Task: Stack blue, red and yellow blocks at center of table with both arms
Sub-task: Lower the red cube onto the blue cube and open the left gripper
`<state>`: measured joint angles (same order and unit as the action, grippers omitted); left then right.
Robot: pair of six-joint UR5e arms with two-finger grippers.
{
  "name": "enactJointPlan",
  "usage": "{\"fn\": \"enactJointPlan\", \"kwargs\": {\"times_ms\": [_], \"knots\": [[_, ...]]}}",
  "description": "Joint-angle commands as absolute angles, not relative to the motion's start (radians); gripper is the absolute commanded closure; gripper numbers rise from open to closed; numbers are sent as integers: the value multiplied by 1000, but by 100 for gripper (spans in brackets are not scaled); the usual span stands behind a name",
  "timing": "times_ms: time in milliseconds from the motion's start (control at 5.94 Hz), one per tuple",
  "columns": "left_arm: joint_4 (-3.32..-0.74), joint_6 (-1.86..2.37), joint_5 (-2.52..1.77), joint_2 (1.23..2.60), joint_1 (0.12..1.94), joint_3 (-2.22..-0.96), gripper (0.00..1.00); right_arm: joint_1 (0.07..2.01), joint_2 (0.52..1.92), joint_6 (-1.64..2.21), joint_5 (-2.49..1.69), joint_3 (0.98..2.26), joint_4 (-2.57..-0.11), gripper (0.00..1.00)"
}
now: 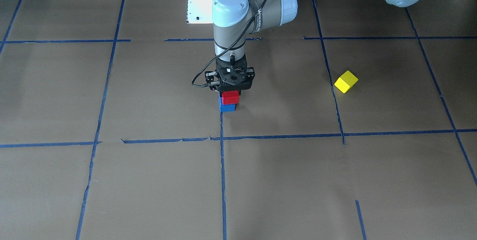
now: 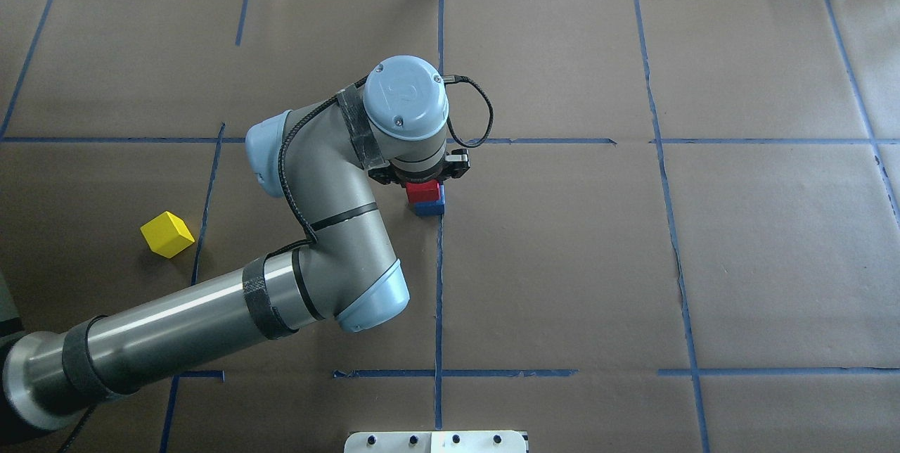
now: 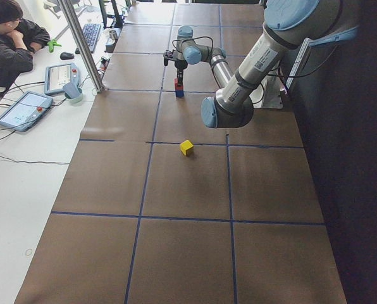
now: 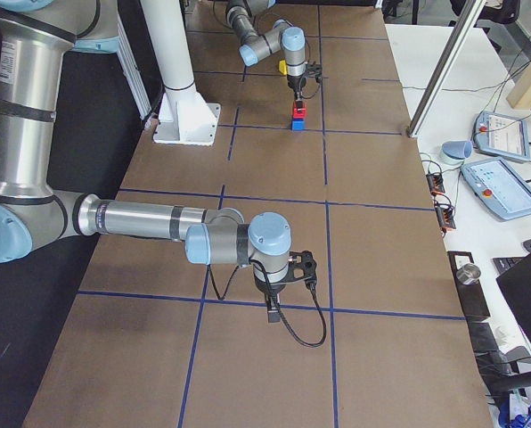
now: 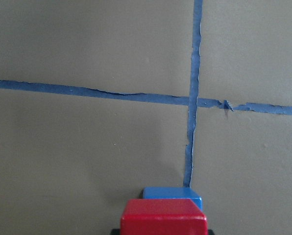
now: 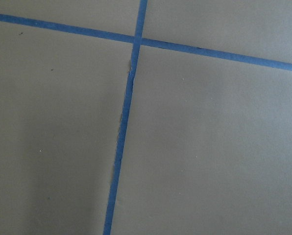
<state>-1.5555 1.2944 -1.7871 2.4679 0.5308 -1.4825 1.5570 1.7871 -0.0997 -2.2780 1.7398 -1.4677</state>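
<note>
Clearly the red block (image 1: 230, 97) sits slightly offset on the blue block (image 1: 227, 107) at table centre, under the left gripper (image 1: 231, 91), which is holding it. A skewed lift-off could topple it.

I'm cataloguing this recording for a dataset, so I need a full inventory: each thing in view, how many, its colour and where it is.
blue block: 1, blue, table centre, bottom of the stack
red block: 1, red, on the blue block, directly under the left gripper
yellow block: 1, yellow, alone on the table, robot's left side
table: 1, covered in brown paper
tape lines: several, blue, grid across the table
operator: 1, dark clothes, seated at the side desk
side desk: 1, white, along the table
left gripper: 1, black, at the red block; closed on it
right gripper: 1, black, low over the table's right end; fingers' state unclear
</note>
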Motion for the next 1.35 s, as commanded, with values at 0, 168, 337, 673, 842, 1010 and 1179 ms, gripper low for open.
{"fn": "enactJointPlan", "kwargs": {"times_ms": [0,168,337,673,842,1010,1179], "knots": [[-1563,1295,-1789,2485,531,-1454,100,1557,1787,-101,-2278,1735,-1467,0],[-1565,1293,-1789,2496,531,-1438,100,1557,1787,-104,-2275,1732,-1466,0],[-1565,1293,-1789,2494,526,-1436,96,1557,1787,-104,-2275,1727,-1466,0],[-1566,1290,-1790,2496,522,-1436,57,1557,1786,-106,-2275,1718,-1466,0],[-1565,1290,-1792,2496,523,-1436,49,1557,1787,-106,-2275,1718,-1466,0],[-1565,1292,-1795,2494,523,-1437,47,1557,1787,-106,-2275,1718,-1466,0],[-1562,1292,-1795,2494,523,-1437,40,1557,1786,-104,-2275,1718,-1466,0]]}}
